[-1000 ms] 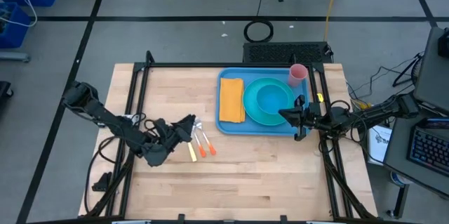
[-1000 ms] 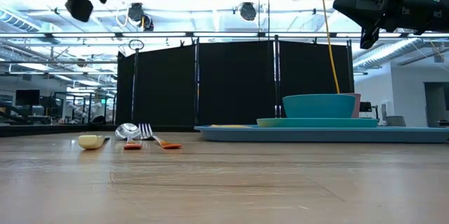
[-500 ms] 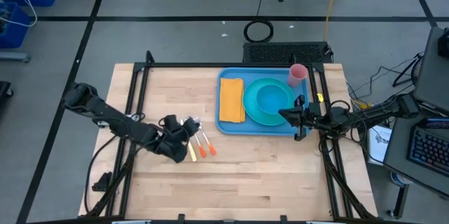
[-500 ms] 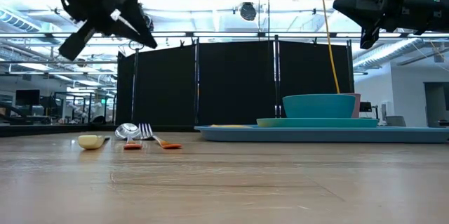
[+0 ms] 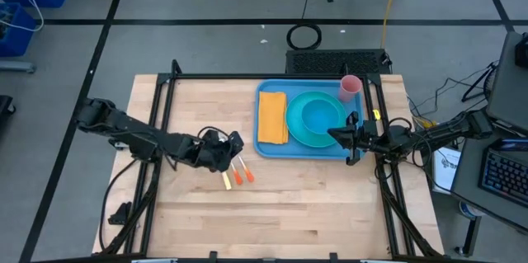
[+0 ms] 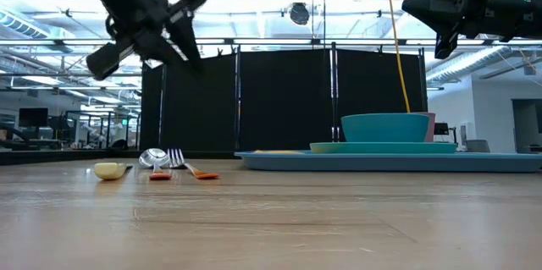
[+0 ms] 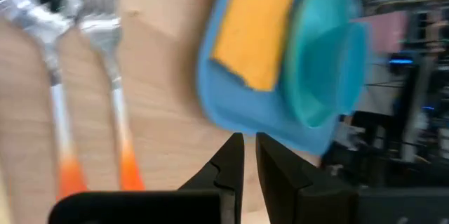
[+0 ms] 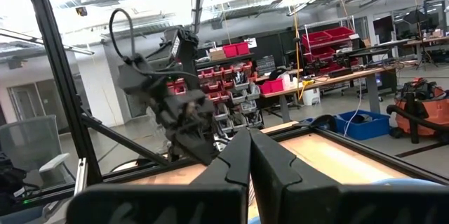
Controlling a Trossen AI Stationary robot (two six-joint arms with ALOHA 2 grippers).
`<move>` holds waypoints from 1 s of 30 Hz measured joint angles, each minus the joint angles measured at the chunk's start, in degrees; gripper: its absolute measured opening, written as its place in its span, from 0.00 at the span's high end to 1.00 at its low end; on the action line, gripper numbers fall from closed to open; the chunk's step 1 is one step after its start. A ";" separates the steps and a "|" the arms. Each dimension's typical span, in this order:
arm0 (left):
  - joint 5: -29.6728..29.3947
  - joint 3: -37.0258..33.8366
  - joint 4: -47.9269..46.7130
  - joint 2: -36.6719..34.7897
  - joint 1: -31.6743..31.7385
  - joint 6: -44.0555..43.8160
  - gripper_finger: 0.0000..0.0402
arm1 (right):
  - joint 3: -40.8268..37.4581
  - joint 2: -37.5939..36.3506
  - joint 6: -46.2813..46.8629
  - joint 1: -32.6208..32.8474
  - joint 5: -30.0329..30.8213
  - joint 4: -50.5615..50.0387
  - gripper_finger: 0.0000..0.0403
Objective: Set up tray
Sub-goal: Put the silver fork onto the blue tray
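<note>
The blue tray (image 5: 266,149) lies at the table's far right and carries a yellow napkin (image 5: 272,117), a turquoise plate (image 5: 294,129) with a bowl (image 5: 322,115), and a pink cup (image 5: 350,87). Left of the tray, a spoon (image 7: 42,22), a fork (image 7: 98,24) and a yellow-handled utensil (image 5: 226,181) lie flat on the wood. My left gripper (image 7: 250,147) hovers above the spoon and fork heads, with only a narrow slit between its fingers and nothing in it. My right gripper (image 5: 332,135) hangs shut above the tray's near right part.
A black metal frame (image 5: 165,90) runs along the table's left, far and right sides. Bare wood (image 5: 289,213) stretches across the near half of the table. Cables lie by the left arm's base (image 5: 124,213).
My left gripper has moved toward the table's right edge, from left of the utensils to above their heads, nearer the tray. The utensils and the tray's contents have stayed where they were.
</note>
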 joint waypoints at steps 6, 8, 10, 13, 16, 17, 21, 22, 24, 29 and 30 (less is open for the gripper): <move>9.27 -0.03 -2.40 3.93 3.72 -3.61 0.90 | 0.00 0.00 0.00 0.01 0.00 -0.02 1.00; 11.70 0.00 -1.74 5.13 4.55 -4.07 0.90 | 0.00 0.00 0.00 0.02 0.00 0.01 1.00; 12.31 0.44 -3.38 6.09 4.85 -5.77 0.90 | 0.00 0.00 0.02 0.00 0.00 0.00 1.00; 14.01 4.24 -10.49 7.21 4.86 -9.85 0.90 | 0.01 0.00 0.01 0.01 0.00 -0.10 1.00; 19.57 10.95 -21.36 9.51 5.98 -10.74 0.90 | 0.00 0.00 0.00 0.02 0.00 -0.05 1.00; 19.52 13.27 -24.93 10.67 6.32 -10.49 0.90 | 0.00 0.00 0.00 0.00 0.00 -0.07 1.00; 20.28 19.48 -33.23 14.51 6.30 -11.00 0.90 | 0.00 0.00 0.00 0.00 0.00 -0.15 1.00; 20.78 20.15 -33.71 15.13 6.16 -10.95 0.90 | 0.00 0.00 0.00 0.00 0.00 -0.16 1.00; 21.15 20.98 -33.88 16.08 5.68 -9.46 0.90 | 0.01 0.00 0.01 0.01 0.01 -0.29 1.00; 21.11 21.42 -33.73 16.86 5.12 -11.06 0.90 | 0.01 0.00 0.01 0.01 0.01 -0.40 1.00; 21.10 21.42 -33.91 16.79 5.29 -10.51 0.90 | 0.00 0.00 0.00 0.00 0.01 -0.37 1.00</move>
